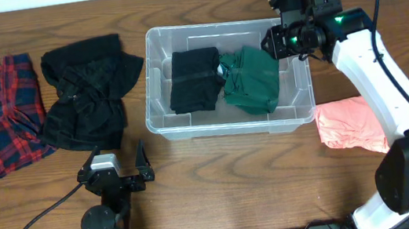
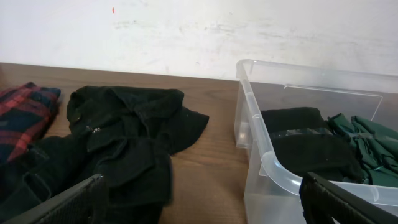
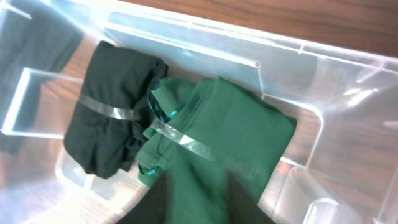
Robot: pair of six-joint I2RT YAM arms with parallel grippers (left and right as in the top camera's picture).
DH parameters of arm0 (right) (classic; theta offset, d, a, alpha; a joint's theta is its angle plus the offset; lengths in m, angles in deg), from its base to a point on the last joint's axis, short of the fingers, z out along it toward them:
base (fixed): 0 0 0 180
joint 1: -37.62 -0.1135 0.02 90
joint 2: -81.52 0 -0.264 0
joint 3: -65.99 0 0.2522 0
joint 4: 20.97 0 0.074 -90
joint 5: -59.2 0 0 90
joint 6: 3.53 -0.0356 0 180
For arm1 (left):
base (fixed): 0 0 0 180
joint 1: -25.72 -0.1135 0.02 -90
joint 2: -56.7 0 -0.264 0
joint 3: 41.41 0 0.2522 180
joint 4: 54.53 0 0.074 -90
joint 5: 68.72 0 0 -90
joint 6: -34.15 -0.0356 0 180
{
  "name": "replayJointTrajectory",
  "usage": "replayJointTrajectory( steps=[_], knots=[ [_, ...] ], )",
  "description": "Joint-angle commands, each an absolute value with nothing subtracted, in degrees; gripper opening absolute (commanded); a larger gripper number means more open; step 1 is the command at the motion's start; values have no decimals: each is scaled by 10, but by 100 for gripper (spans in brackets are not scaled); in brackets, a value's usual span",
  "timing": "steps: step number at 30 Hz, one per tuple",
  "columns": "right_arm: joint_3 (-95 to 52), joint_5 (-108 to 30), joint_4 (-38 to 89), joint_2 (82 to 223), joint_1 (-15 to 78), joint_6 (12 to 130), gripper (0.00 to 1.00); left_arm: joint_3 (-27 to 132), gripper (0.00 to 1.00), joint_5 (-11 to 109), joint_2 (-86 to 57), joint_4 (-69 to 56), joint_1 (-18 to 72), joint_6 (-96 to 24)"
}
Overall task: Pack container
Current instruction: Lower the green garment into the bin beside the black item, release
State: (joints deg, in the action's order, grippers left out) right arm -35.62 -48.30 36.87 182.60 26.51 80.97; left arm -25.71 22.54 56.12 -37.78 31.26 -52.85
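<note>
left hand [image 2: 202,178] gapes wide facing the black garment [image 2: 124,137], likely next to pack; right hand [image 1: 280,41] hovers over the container [image 1: 150,78], its spread narrow.

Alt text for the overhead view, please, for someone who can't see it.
A clear rectangular plastic bin on a wooden table holds a folded black garment beside a folded green garment. The white right arm reaches over its right end; the left arm rests in front, jaws open. A crumpled black garment, red plaid cloth and pink cloth lie outside.
</note>
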Motion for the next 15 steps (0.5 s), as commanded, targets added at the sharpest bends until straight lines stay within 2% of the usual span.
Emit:
replayJointTrajectory(
  steps=[1,2,3,15],
  knots=[
    [-366,-472,377,1822,248,829,8,-274,98,217,564,-367,315,-527],
    [-366,-471,376,1826,245,829,2,-274,98,217,564,-367,315,-527],
    [-366,-468,376,1830,240,829,1,-274,98,217,564,-367,315,-527],
    [-366,-447,376,1924,219,843,1,-274,98,217,564,-367,315,-528]
  ],
)
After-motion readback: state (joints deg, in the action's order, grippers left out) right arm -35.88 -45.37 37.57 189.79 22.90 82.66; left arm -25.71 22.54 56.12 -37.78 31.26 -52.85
